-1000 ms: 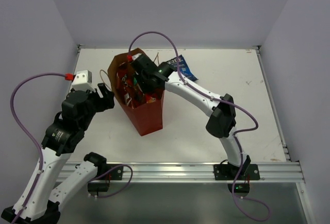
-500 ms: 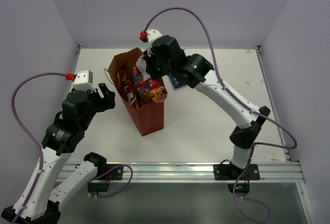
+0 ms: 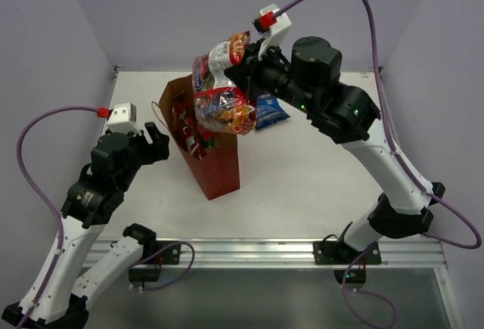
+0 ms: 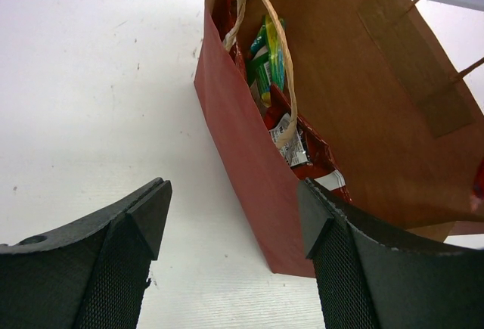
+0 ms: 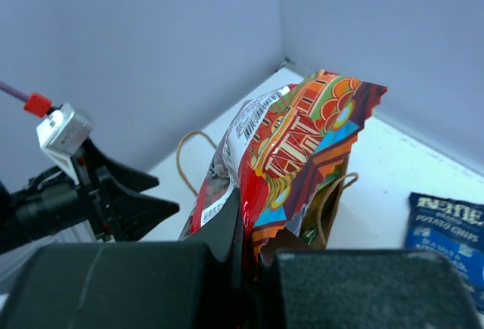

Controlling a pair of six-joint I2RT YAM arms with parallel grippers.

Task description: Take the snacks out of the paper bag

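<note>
The red paper bag (image 3: 218, 164) stands upright mid-table, its brown inside showing in the left wrist view (image 4: 355, 94). My right gripper (image 3: 240, 72) is shut on the larger red multicolour packet (image 3: 223, 108) and holds it high above the bag's mouth; the right wrist view shows the packet (image 5: 302, 132) pinched between my jaws (image 5: 253, 223). A green-yellow packet (image 4: 266, 60) and red-and-silver packets (image 4: 302, 147) lie inside the bag. The blue packet (image 3: 270, 111) lies on the table to the right of the bag. My left gripper (image 3: 155, 140) is open and empty just left of the bag (image 4: 234, 215).
The bag's cord handles (image 4: 265, 34) hang over its mouth and left side. White table (image 3: 325, 162) with walls at the back and both sides. A metal rail (image 3: 265, 252) runs along the near edge.
My right gripper has risen out of the bag with the red multicolour packet and now holds it well above the bag. The left arm has not moved.
</note>
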